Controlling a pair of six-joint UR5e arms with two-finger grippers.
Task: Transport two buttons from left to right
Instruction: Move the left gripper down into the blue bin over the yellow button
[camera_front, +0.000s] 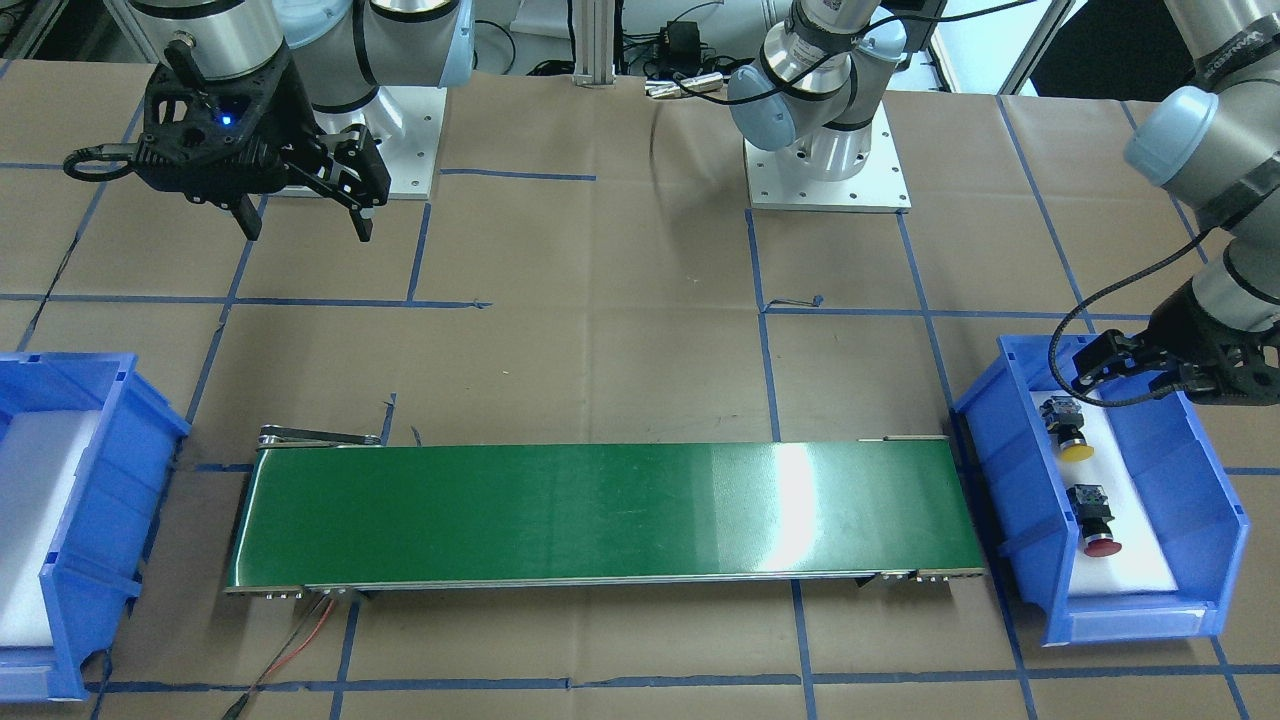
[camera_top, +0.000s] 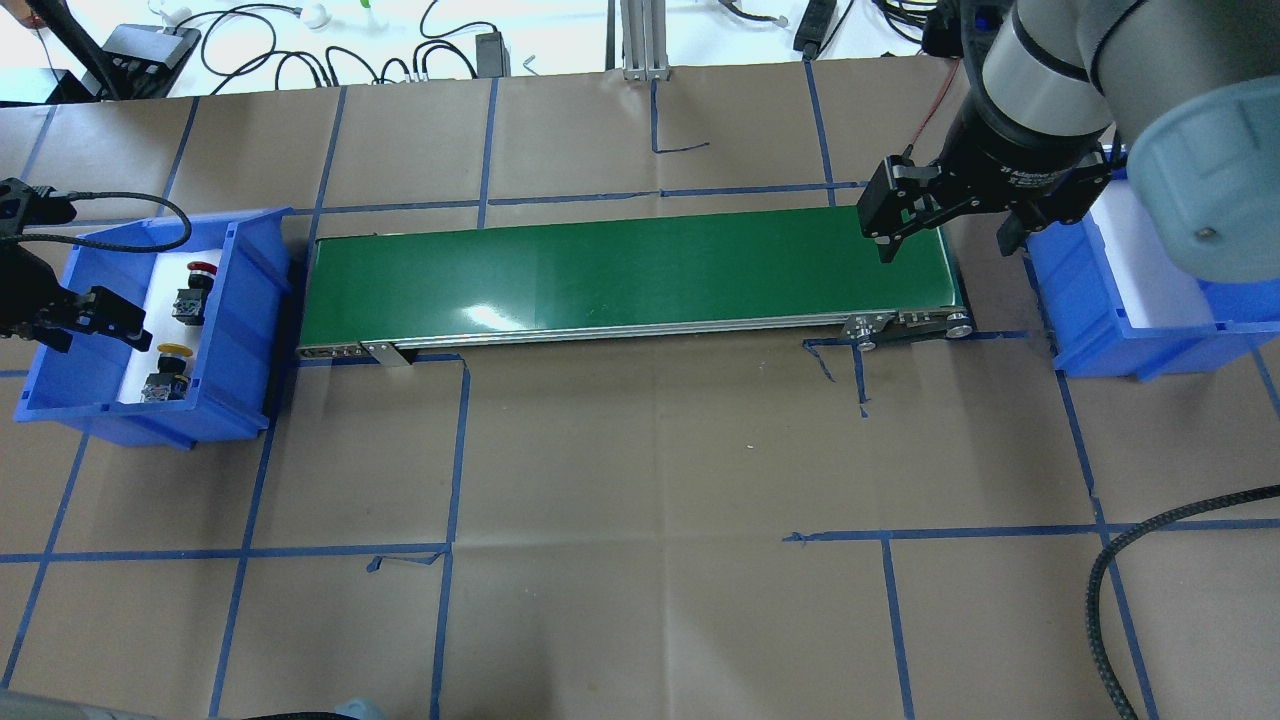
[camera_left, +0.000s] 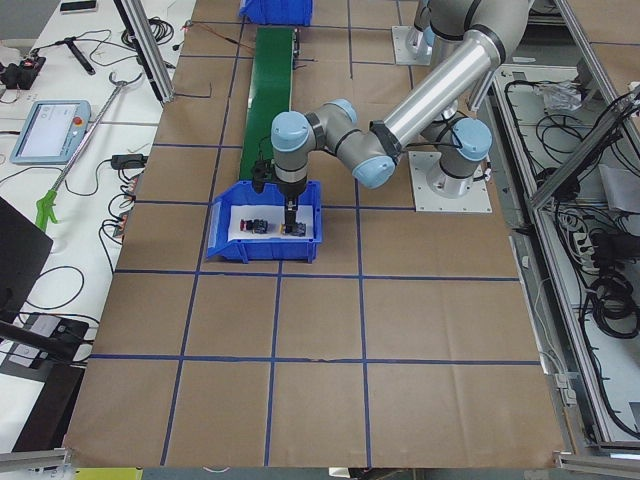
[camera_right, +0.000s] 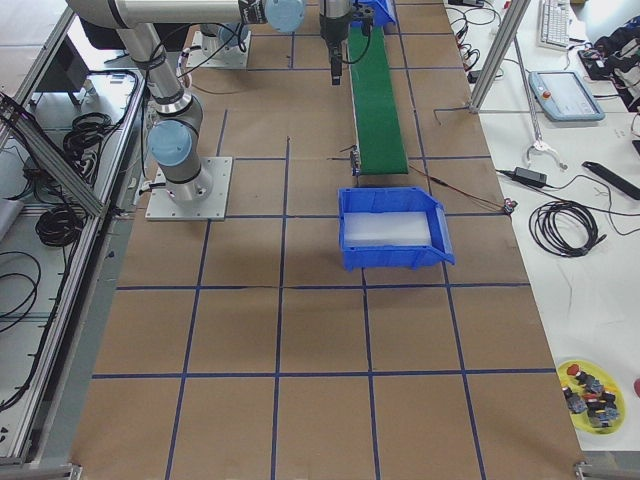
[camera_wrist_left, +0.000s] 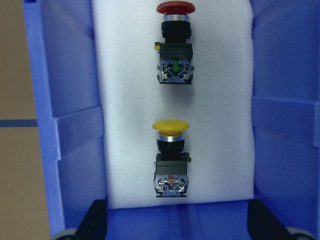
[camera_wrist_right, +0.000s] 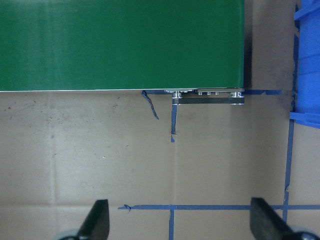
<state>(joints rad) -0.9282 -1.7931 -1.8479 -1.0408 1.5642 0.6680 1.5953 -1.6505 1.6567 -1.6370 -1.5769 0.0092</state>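
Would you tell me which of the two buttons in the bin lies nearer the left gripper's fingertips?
The yellow-capped button: in the left wrist view it lies just ahead of the left gripper, while the red-capped button lies beyond it.

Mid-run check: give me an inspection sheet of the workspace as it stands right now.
Surface: brown paper with a blue tape grid; green conveyor between two blue bins.
Job's things: yellow button and red button lie apart on white foam in the left bin; right bin holds only foam.
Clutter: nothing seen.
Grippers: left gripper open, over the yellow button; right gripper open, raised near the conveyor's right end.
Cables: braided black cable at the table's near right corner; wires trail from the conveyor.
Surroundings: teach pendant and loose cables on side benches.
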